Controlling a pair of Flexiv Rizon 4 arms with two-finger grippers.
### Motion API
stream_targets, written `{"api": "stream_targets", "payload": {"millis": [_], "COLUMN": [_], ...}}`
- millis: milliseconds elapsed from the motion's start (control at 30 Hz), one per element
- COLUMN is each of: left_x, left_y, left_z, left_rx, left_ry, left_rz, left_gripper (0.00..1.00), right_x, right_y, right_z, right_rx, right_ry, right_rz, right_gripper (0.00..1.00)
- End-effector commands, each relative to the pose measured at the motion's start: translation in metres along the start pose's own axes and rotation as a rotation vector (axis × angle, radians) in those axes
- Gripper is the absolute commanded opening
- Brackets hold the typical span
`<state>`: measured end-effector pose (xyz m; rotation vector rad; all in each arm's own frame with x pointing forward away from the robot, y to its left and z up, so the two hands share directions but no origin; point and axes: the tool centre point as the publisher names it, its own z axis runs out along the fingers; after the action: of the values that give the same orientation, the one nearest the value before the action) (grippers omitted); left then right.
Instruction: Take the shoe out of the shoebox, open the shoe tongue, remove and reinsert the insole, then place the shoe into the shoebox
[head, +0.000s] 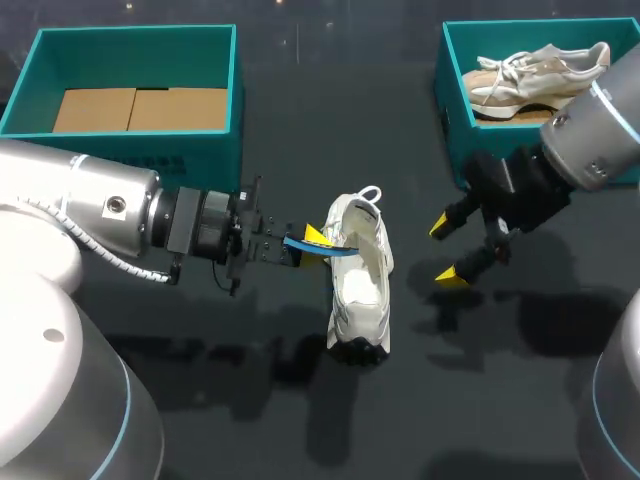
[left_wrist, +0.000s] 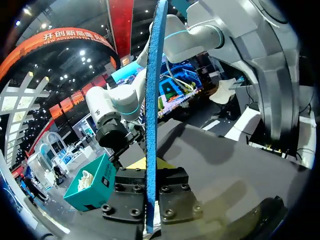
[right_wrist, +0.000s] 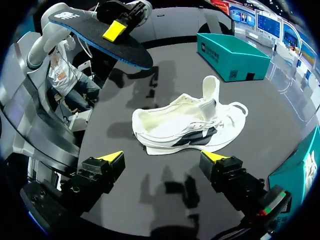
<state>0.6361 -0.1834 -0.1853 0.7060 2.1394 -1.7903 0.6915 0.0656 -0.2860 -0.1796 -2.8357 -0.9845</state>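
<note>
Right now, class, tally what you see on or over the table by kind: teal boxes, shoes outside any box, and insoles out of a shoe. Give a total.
teal boxes: 2
white shoe outside a box: 1
insole out of the shoe: 1
Total: 4

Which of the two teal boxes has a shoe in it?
The far-right teal shoebox: a beige laced sneaker lies in it. The far-left teal shoebox holds only brown cardboard.
</note>
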Motion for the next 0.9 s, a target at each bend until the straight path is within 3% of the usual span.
{"api": "stream_targets", "payload": {"millis": [33,367,600,900], "left_x": [0.007,0.007,0.016,0.015], "left_y": [0.008,0.008,0.023,0.035], "left_z": [0.0,0.0,0.012,0.023], "left_rx": [0.015,0.015,0.039,0.061], "left_ry": [0.003,0.003,0.014,0.025], "left_rz": [-0.043,-0.043,-0.021,-0.009], "left_gripper": [0.0,0.0,0.0,0.0], "right_x": [0.006,0.007,0.003,-0.001], "right_y": [-0.001,-0.001,0.001,0.0], "right_z": [0.029,0.031,0.062,0.079], "right_rx": [0.005,0.019,0.091,0.076], "right_ry": [-0.072,-0.072,-0.074,-0.072], "right_rz": [-0.047,-0.045,-0.039,-0.03], "right_gripper": [1.0,1.0,1.0,1.0]}}
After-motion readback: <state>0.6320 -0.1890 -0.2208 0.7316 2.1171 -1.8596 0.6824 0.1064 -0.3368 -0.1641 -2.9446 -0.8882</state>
